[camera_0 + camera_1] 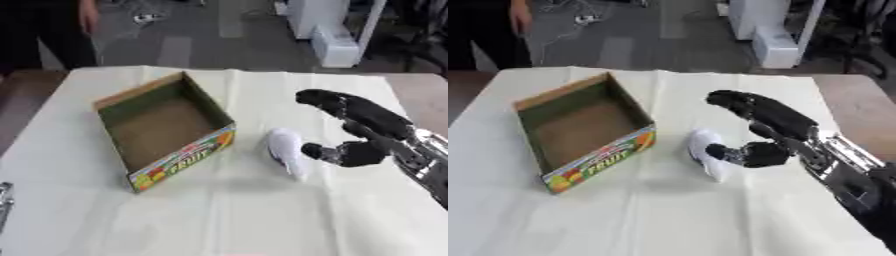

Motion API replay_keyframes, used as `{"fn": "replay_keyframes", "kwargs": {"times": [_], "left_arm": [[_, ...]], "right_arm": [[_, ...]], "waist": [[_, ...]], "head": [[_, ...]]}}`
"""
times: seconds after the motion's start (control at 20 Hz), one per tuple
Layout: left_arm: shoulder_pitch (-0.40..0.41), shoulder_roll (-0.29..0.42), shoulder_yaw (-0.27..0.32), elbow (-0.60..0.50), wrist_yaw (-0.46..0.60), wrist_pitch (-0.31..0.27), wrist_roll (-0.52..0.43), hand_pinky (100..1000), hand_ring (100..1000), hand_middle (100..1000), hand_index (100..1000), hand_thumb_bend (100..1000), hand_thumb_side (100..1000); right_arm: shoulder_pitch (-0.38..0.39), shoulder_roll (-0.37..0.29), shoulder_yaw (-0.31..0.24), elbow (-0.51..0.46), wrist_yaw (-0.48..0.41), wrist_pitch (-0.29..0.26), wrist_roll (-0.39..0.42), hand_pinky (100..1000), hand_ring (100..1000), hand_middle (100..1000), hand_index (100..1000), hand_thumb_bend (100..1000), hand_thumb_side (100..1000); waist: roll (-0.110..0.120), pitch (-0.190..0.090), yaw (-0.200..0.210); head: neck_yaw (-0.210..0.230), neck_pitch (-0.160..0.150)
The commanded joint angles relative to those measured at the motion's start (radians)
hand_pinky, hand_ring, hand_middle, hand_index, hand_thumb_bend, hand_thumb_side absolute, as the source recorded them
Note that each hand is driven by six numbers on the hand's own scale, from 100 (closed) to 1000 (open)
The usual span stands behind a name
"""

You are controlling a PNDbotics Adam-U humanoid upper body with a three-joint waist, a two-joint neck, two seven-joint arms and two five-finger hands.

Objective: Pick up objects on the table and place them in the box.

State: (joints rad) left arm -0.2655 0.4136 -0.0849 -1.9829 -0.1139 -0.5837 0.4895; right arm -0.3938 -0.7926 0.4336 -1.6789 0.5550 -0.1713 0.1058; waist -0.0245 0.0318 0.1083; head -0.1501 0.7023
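While the box (166, 131) stood open and seemingly empty on the left half of the table (262, 220), the one object left to move, a white thing (287, 152) of elongated, rounded shape, lay on the cloth just to the right of the box's printed side, apart from it. The right hand (765, 131) had reached in from the right and framed this object: its fingers (325, 101) arched above and beyond the far end, while the thumb (721, 151) came in lower at the near side, still well above the white surface. The hand was spread in a wide, curved claw, not yet closed, so the object seemed to rest on the table and not in a grip. By that reading the step in hand was the approach to the object, early in the task, with nothing seen in the box. The next move would call for the hand to come down and the fingers to close against the thumb across the object's narrow width, then a lift high enough to clear the box's near wall, and a carry to the left over the open top before letting go. A sliver of metal at the lower left edge may have been the left arm, but no left hand showed in either view.
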Motion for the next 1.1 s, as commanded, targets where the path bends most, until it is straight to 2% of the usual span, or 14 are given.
{"fn": "replay_keyframes", "kwargs": {"times": [0.05, 0.35, 0.7, 0.9, 1.1], "left_arm": [[-0.010, 0.022, -0.001, -0.017, 0.002, -0.002, -0.005, 681, 646, 781, 837, 234, 738], [-0.009, 0.022, -0.004, -0.017, 0.002, -0.002, -0.008, 681, 646, 781, 837, 235, 739], [-0.006, 0.023, -0.006, -0.017, 0.004, -0.002, -0.011, 680, 645, 780, 837, 235, 739], [-0.001, 0.023, -0.006, -0.017, 0.004, -0.002, -0.012, 678, 644, 780, 837, 234, 740], [0.002, 0.021, -0.007, -0.017, 0.003, 0.000, -0.014, 677, 643, 780, 838, 233, 741]], "right_arm": [[-0.019, -0.035, 0.016, -0.020, -0.005, -0.002, 0.013, 926, 906, 985, 1000, 577, 1000], [-0.022, -0.048, 0.064, -0.051, -0.047, 0.014, 0.061, 933, 903, 981, 1000, 603, 1000], [-0.048, -0.023, 0.083, -0.067, -0.075, 0.035, 0.089, 939, 901, 974, 1000, 625, 1000], [-0.086, 0.036, 0.073, -0.032, -0.048, 0.054, 0.089, 936, 900, 970, 1000, 629, 1000], [-0.129, 0.113, 0.050, 0.070, 0.034, 0.058, 0.063, 932, 900, 966, 1000, 624, 1000]], "waist": [[0.000, -0.012, 0.000], [0.001, -0.012, -0.001], [0.002, -0.014, -0.001], [0.004, -0.016, -0.006], [0.006, -0.017, -0.009]], "head": [[-0.015, -0.001], [-0.022, 0.002], [-0.028, 0.004], [-0.032, 0.005], [-0.039, 0.005]]}}
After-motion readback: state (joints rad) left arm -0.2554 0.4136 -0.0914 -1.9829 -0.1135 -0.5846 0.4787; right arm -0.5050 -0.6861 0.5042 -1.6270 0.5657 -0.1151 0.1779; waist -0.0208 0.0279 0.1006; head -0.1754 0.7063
